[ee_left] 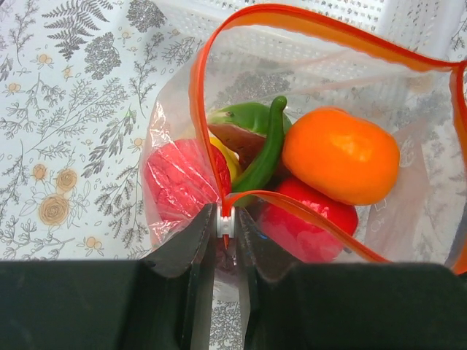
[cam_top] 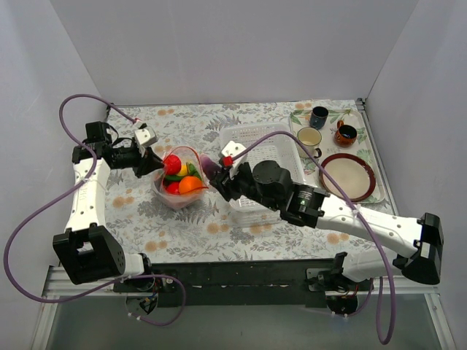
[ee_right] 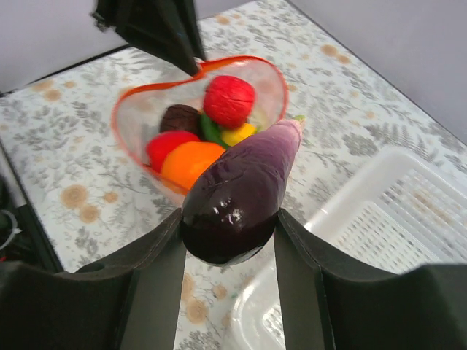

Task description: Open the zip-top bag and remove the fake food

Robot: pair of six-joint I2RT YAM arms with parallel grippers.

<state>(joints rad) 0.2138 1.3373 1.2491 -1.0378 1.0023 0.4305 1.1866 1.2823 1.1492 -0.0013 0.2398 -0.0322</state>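
The left jaws pinch the rim of the bag, which hangs open above the tabletop. The right jaws, half spread, hold an eggplant just beside it, long axis pointing toward the bag.

The red-orange zip strip of the zip-top bag is pinched by the left gripper, its mouth spread wide over an orange, a green pepper and red fruit above a floral tablecloth.
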